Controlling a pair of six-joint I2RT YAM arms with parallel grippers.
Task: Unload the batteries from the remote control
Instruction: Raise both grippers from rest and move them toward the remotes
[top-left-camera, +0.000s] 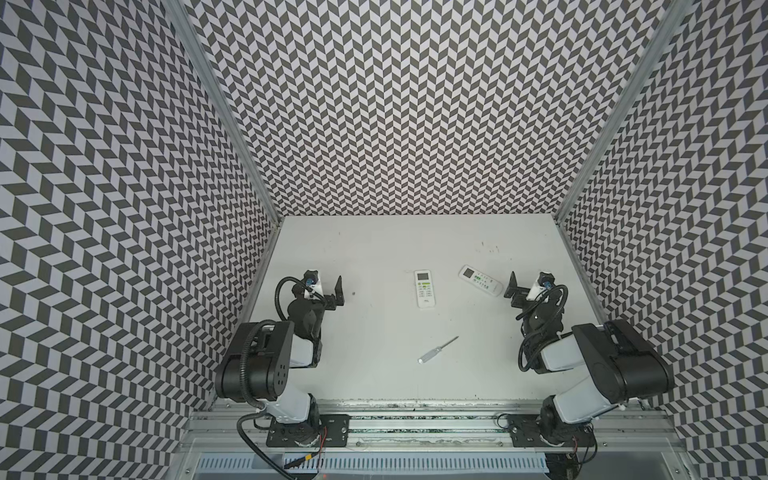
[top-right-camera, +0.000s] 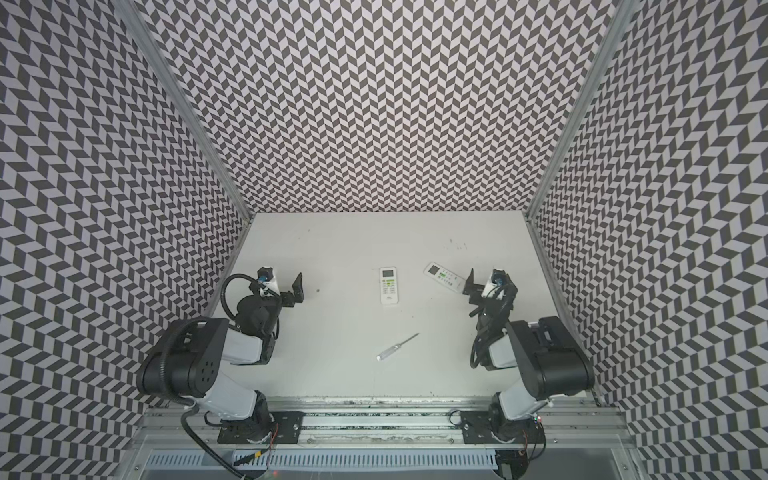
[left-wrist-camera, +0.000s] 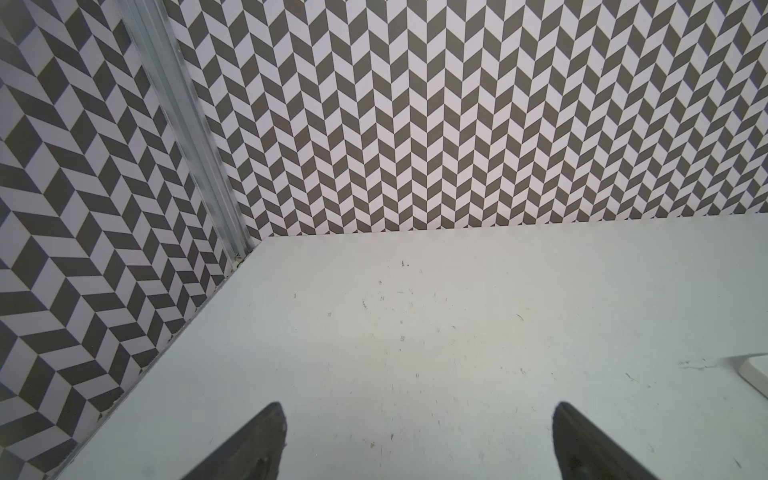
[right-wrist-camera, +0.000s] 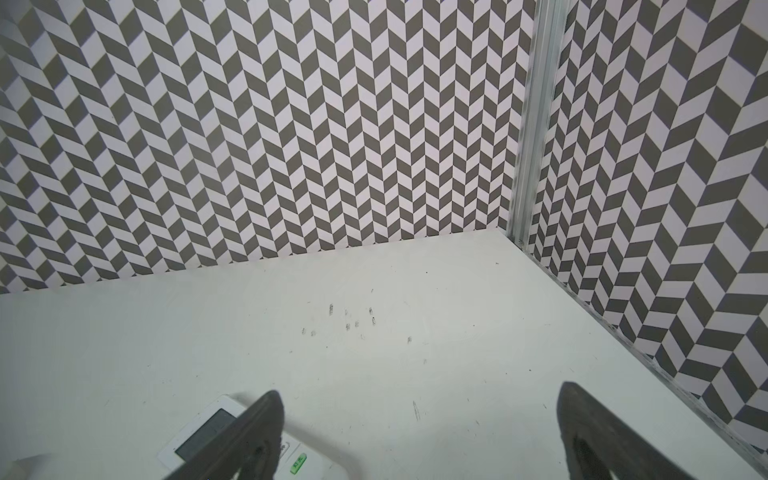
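**Remote face-up, nothing gripped yet**

Left gripper and right gripper are both hanging spread wide, empty. The white rounded-rectangle plastic remote control, with grey screen and green buttons, is lying face-up mid-table, roughly midway between them, long axis pointing at the back wall. The slimmer white many-button remote is sitting between it and the right claw, so the left side looks clearer. No batteries showing; probably still inside. The clear-handled steel screwdriver is lying nearer the bases.

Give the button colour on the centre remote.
Green, on the white remote control; best seen in a top view.
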